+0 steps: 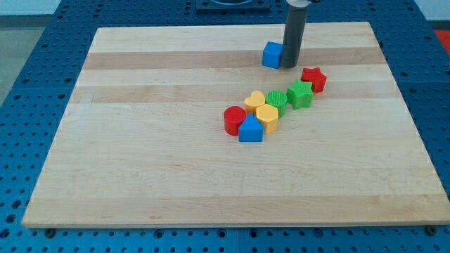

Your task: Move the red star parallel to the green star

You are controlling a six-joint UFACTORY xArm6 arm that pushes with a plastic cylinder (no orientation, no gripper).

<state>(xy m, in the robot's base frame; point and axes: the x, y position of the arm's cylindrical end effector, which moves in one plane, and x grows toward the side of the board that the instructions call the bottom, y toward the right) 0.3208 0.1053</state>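
Note:
The red star lies on the wooden board right of centre, touching the upper right side of the green star. My tip rests on the board just right of a blue cube, up and to the left of the red star, a short gap away from it. The rod rises straight up out of the view's top.
A cluster runs down-left from the green star: a green round block, a yellow heart, a yellow hexagon-like block, a red cylinder and a blue house-shaped block. The board's right edge is well to the right of the red star.

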